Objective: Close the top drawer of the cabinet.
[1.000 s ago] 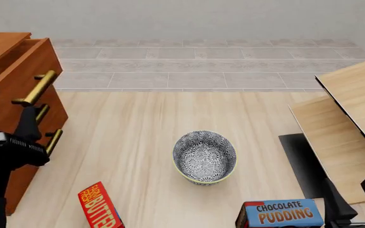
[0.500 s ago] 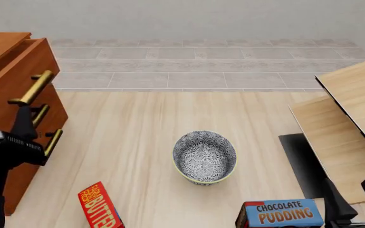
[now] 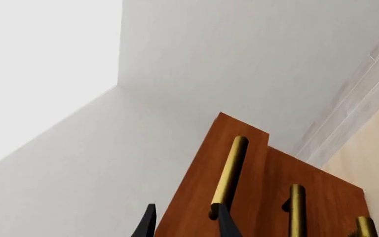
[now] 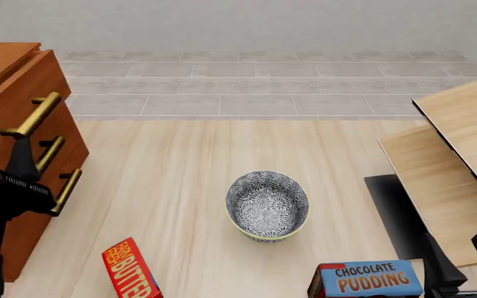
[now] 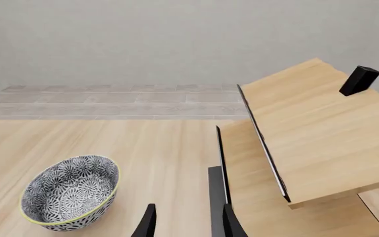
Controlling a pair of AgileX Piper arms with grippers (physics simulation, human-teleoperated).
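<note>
The cabinet stands at the far left, reddish-brown with three drawers. The top drawer sticks out a little beyond the two below; its front also shows in the left wrist view. Its brass bar handle runs along the front. My left gripper is open at the near end of that handle, one finger right beside the handle's end; touching or not, I cannot tell. My right gripper is open and empty at the front right.
A patterned bowl sits mid-table. A butter box and a chocolate pudding box lie at the front edge. Pale wood boards and a black slab fill the right side.
The top drawer and its handle have moved left, into the cabinet. My left gripper has moved left with it. The right arm has not moved.
</note>
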